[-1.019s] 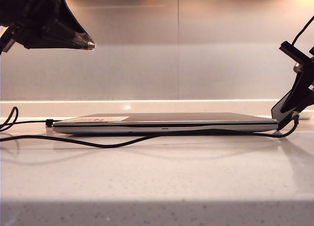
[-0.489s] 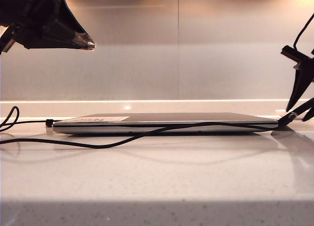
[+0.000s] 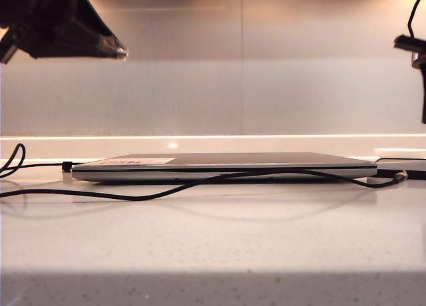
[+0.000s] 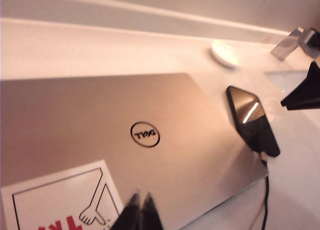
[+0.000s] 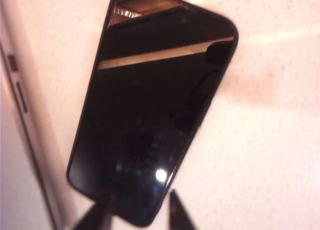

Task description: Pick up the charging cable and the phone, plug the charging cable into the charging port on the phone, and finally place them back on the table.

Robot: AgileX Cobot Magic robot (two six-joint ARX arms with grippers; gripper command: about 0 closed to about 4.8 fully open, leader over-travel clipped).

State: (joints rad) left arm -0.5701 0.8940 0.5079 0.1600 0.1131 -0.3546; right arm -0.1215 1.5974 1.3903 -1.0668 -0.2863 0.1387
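The phone [image 5: 150, 110], a black glossy slab, lies flat on the pale speckled table [image 3: 213, 239] just beyond the right end of the silver laptop [image 3: 219, 163]. The black charging cable [image 3: 153, 196] trails along the table in front of the laptop, and its end reaches the phone [image 4: 252, 121]; I cannot tell whether it is plugged in. My right gripper [image 5: 140, 214] hangs open above the phone's near end, holding nothing. Raised high over the laptop's sticker end, my left gripper [image 4: 140, 209] is shut and empty.
The closed laptop [image 4: 125, 135] fills the middle of the table, with a white-and-red sticker [image 4: 60, 200] on its lid. A white oval object [image 4: 225, 54] and a metal piece [image 4: 295, 42] sit beyond the phone. More cable coils at the far left [image 3: 13, 161].
The right gripper opened, let go of the phone and rose clear of the table. The cable's end sank beside the phone. The left gripper stayed where it was.
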